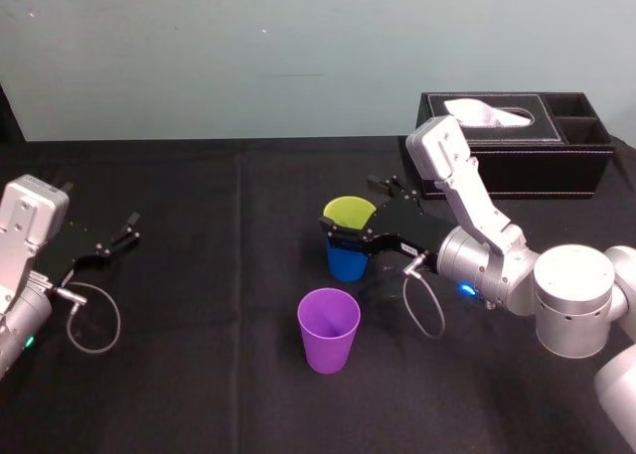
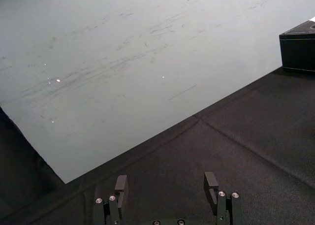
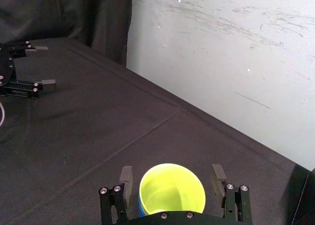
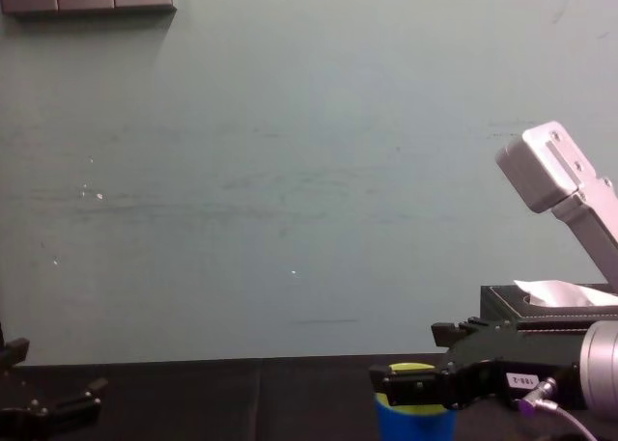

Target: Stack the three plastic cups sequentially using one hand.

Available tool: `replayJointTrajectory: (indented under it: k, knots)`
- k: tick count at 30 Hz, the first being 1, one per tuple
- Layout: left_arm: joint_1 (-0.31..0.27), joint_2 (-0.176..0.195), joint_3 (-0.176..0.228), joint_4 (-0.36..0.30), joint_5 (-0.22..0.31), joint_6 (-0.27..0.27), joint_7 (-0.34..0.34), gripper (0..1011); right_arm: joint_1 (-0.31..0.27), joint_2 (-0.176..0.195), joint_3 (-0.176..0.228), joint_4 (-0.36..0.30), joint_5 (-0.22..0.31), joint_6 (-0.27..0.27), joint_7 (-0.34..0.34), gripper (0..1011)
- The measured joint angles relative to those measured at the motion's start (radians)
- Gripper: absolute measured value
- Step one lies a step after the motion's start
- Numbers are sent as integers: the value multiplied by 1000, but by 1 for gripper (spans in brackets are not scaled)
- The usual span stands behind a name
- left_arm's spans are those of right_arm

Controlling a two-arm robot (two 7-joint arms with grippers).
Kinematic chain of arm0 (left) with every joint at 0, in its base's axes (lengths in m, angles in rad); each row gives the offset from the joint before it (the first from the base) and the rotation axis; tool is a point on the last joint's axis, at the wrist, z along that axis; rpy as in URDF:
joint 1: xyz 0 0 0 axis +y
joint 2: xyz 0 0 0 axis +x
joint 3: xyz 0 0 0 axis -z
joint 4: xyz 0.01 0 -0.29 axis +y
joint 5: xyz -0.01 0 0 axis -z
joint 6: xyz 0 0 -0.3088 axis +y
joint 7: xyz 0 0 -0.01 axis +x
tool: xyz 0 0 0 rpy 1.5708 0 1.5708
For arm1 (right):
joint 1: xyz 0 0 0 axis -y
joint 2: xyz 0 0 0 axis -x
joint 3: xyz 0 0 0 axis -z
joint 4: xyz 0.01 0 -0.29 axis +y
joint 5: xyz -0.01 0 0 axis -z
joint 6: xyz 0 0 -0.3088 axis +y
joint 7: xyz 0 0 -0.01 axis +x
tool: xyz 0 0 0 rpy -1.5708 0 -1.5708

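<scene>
Fig.: My right end effector (image 3: pixel 172 177), released, straddles the upright green cup (image 1: pixel 348 213), which is nested mouth-up in the blue cup (image 1: pixel 347 262). The purple cup (image 1: pixel 329 329) stands nearer and the tissue box (image 1: pixel 517 161) behind. The left end effector (image 1: pixel 127 230) is parked, also released.

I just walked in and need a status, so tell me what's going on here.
The right gripper is at the green cup, which sits nested in the blue cup; its jaws stand open on either side of the green cup. The purple cup stands alone, nearer the robot, not yet stacked. The left gripper rests open and empty at the left side of the table.
</scene>
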Motion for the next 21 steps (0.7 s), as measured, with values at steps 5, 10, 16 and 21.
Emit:
replayJointTrajectory:
  k: [5,10,16,21]
  knots:
    - [0,0,0,0,0,0,0,1010,-9,7,8,-20,6,-2,1,1004]
    - [0,0,0,0,0,0,0,1010,-43,36,29,-79,27,-11,12,1004]
    - [0,0,0,0,0,0,0,1010,-104,91,64,-166,72,-25,41,1004]
    - [0,0,0,0,0,0,0,1010,-165,148,95,-228,118,-44,67,1004]
